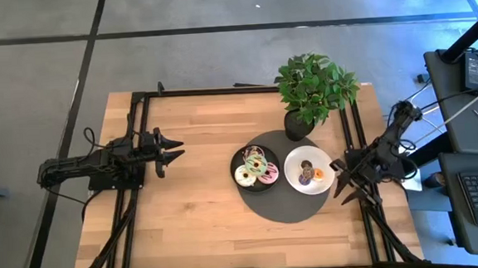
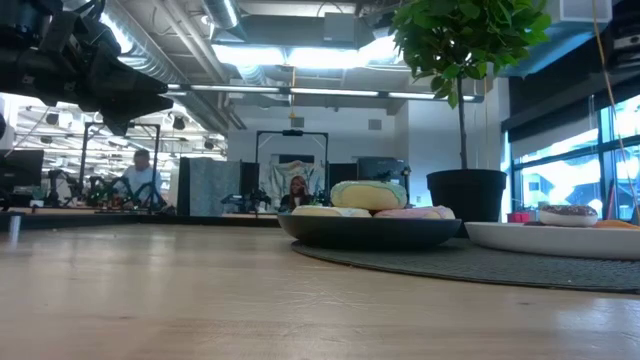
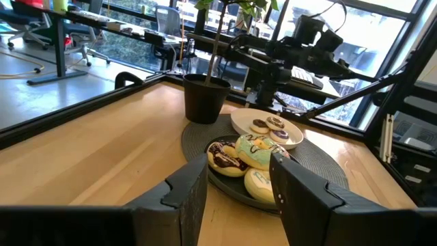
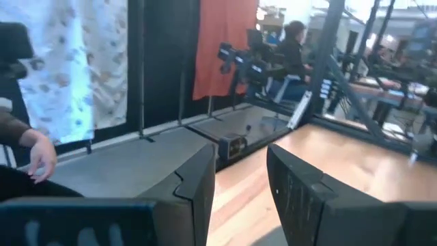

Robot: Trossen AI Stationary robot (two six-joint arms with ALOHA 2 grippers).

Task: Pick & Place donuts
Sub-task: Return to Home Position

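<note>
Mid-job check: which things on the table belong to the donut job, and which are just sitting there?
Job: big donuts on black plate; small donuts on white plate; left gripper and right gripper, waiting at either side.
Just there: potted plant; grey mat.

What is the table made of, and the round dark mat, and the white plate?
The table looks like pale wood with a smooth finish: long plank strips and grain show. The round mat seems to be woven fabric or fibre, matt dark grey; the low view shows a fine ribbed texture. The white plate looks smooth and hard, perhaps ceramic or plastic; I cannot tell which.
</note>
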